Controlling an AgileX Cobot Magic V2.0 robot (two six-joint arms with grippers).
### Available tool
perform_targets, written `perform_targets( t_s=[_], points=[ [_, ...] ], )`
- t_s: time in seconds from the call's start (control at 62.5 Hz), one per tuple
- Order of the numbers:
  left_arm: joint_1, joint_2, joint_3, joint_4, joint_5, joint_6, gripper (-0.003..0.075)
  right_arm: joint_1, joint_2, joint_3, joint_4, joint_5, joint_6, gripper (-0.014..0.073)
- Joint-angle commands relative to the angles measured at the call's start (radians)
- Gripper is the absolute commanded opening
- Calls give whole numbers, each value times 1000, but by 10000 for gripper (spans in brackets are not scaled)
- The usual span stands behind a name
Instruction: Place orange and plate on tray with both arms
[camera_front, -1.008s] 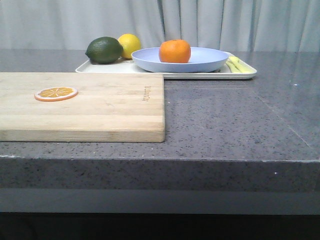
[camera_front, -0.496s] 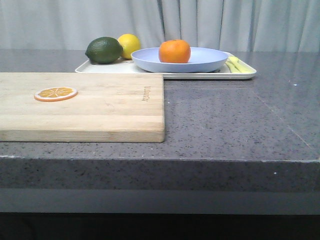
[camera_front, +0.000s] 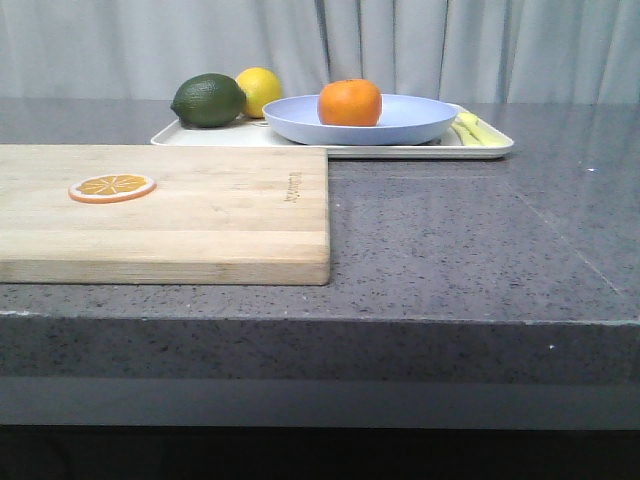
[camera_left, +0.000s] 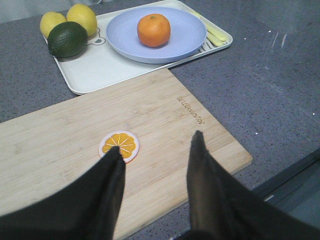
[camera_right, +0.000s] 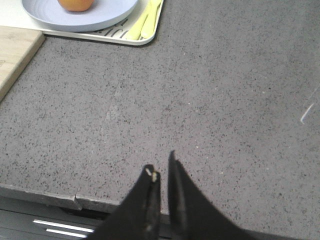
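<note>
The orange (camera_front: 350, 102) sits in the pale lavender-blue plate (camera_front: 420, 122), and the plate rests on the white tray (camera_front: 485, 150) at the back of the counter. The left wrist view shows the same: orange (camera_left: 153, 30) in the plate (camera_left: 187, 37) on the tray (camera_left: 95, 70). My left gripper (camera_left: 158, 142) is open and empty, above the wooden board and well short of the tray. My right gripper (camera_right: 161, 162) is shut and empty over bare counter near the front edge; the plate (camera_right: 107, 10) and the orange (camera_right: 76, 4) lie far from it. Neither gripper shows in the front view.
A wooden cutting board (camera_front: 200, 215) with a thin orange slice (camera_front: 112, 187) lies front left. A dark green fruit (camera_front: 208, 100) and a yellow lemon (camera_front: 260, 88) sit on the tray's left end. Pale yellow utensils (camera_right: 145, 20) lie at its right end.
</note>
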Motion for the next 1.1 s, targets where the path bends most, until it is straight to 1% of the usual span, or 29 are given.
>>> perform_targets(
  t_s=[0.0,0.064,0.096,0.144,0.752,0.832,0.912,0.992,1.072,1.088],
  points=[
    [4,1,-26,-2,-65,-5,139,-8,5,-21,-2,-97,-13,-64],
    [4,1,-26,-2,-65,-5,64,-8,5,-21,-2,-106,-13,-125],
    [4,1,-26,-2,-65,-5,22,-8,5,-21,-2,-107,-13,-115],
    [4,1,-26,-2,-65,-5,-18,-8,5,-21,-2,-107,-13,-118],
    [4,1,-26,-2,-69,-5,-20,-8,5,-21,-2,-106,-13,-118],
    [7,-4,-7,-2,-83,-5,-20,-8,5,-21,-2,-106,-13,-118],
    [40,-21,38,2,-123,-5,-20,-8,5,-21,-2,-105,-13,-118],
    [97,-51,123,7,-211,-5,-20,-8,5,-21,-2,-106,-13,-118],
    [177,-103,229,7,-363,-5,-20,-8,5,-21,-2,-105,-13,-118],
    [200,-120,271,7,-406,-5,-20,-8,5,-21,-2,-105,-13,-118]
  ],
)
